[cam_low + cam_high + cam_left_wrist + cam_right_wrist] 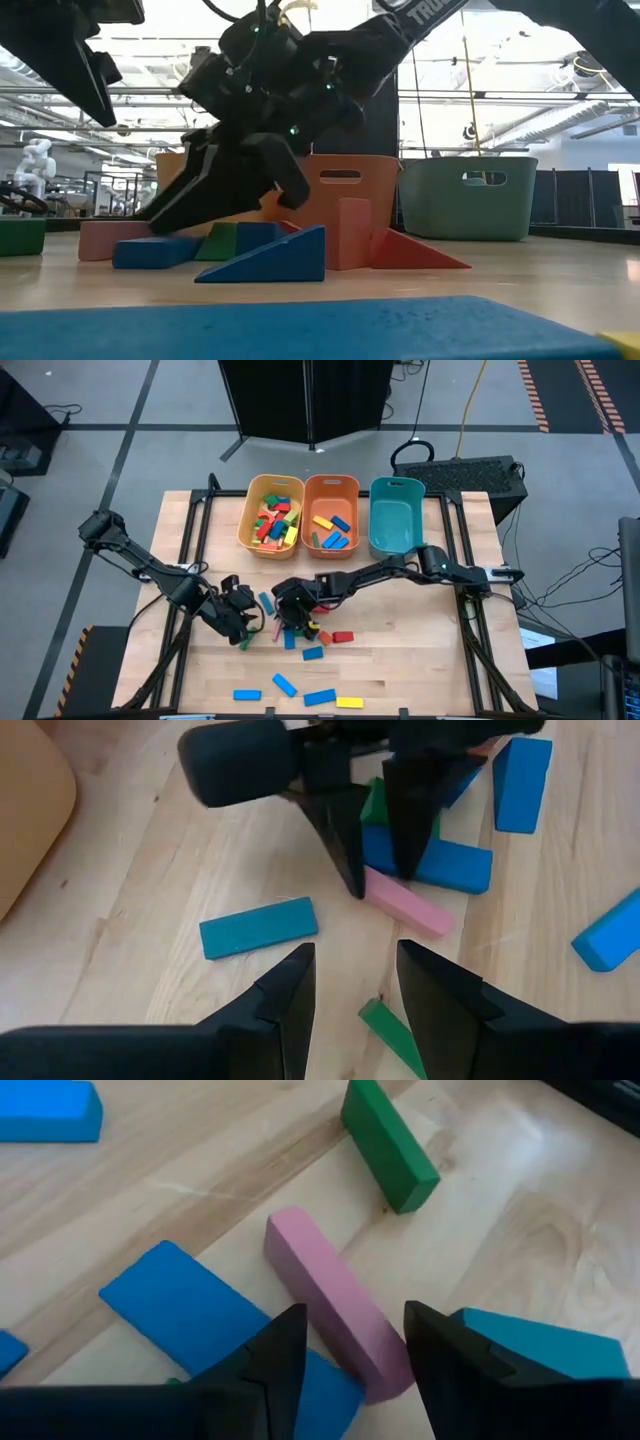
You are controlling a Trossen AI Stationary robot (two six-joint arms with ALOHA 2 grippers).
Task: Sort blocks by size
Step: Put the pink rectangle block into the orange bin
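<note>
The wooden surface (420, 660) is carrying three bins along its far edge: a yellow bin (250, 520) and an orange bin (331, 488) already holding blocks, and a teal bin (396, 540) that looks empty. Loose blocks are lying in a cluster near the middle and scattered toward the near edge.

The right gripper (345, 1345) is reaching down into the cluster with its fingers apart, straddling the end of a pink bar (335, 1305) that is resting against a blue block (180, 1310). Nothing is clamped yet. For a clean pick, it should be centring on the bar's narrow sides and closing squarely, so the blue neighbour is not dragged along.

The left gripper (350, 990) is hovering just beside the cluster, fingers parted and empty, above a small green block (385, 1025); it should be keeping clear of the right arm.
</note>
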